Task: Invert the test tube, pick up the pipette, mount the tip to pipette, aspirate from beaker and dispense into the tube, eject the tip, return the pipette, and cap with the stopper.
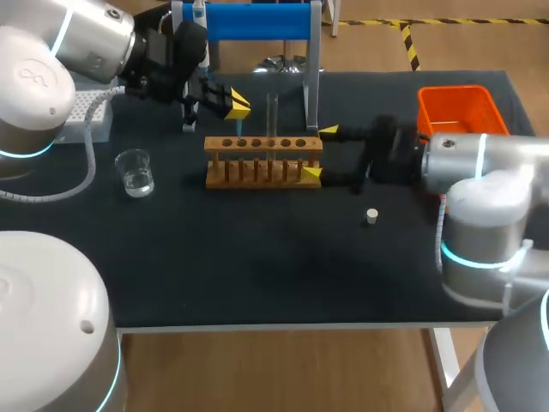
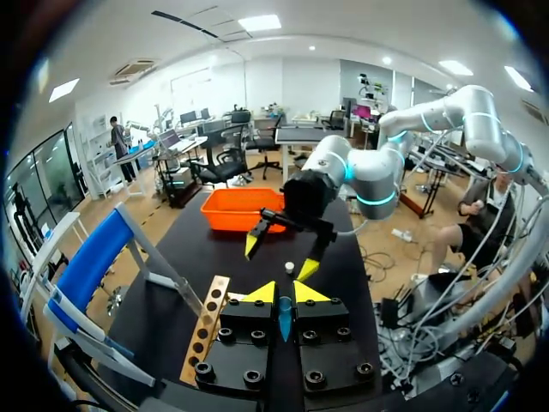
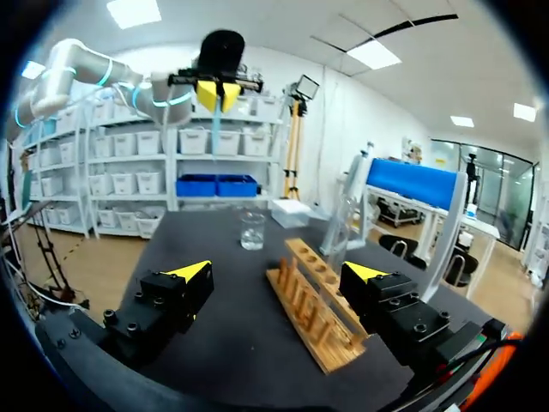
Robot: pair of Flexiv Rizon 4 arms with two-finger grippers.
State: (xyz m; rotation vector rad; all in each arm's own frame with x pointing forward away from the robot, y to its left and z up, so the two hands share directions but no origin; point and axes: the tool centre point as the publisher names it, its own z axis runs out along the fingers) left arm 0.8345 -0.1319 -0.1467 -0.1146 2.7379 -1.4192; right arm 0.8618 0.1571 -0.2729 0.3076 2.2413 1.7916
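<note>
Where the head camera looks down, left gripper (image 1: pixel 233 103): upper left of centre, above the rack's left end, yellow tips close together.
Right gripper (image 1: pixel 319 152): right of centre, fingers spread wide on either side of the rack's right end; whether they touch the wood cannot be told.
Rack (image 1: pixel 263 160): wooden, lying across the middle of the black table (image 1: pixel 257 275).
Test tube (image 1: pixel 272 116): upright in a rack hole, right of the rack's middle.
Beaker (image 1: pixel 135 172): left of the rack and apart from it, with clear liquid inside.
Stopper (image 1: pixel 371 216): small and pale, lower right of the rack, alone on the table.
Orange bin (image 1: pixel 459 107): upper right, behind the right arm.
Left wrist view, own fingers: pressed from both sides on a slim teal pipette (image 2: pixel 284 319).
Left wrist view, surroundings: the rack lies beside the fingers. The right gripper is ahead with its fingers spread, the stopper is under it, and the bin is beyond.
Right wrist view, own fingers: spread wide, with the rack running between them and no touch visible.
Right wrist view, ahead: the tube stands in the rack and the beaker is past the rack's far end. The left gripper is high up, with the pipette hanging down from it.
</note>
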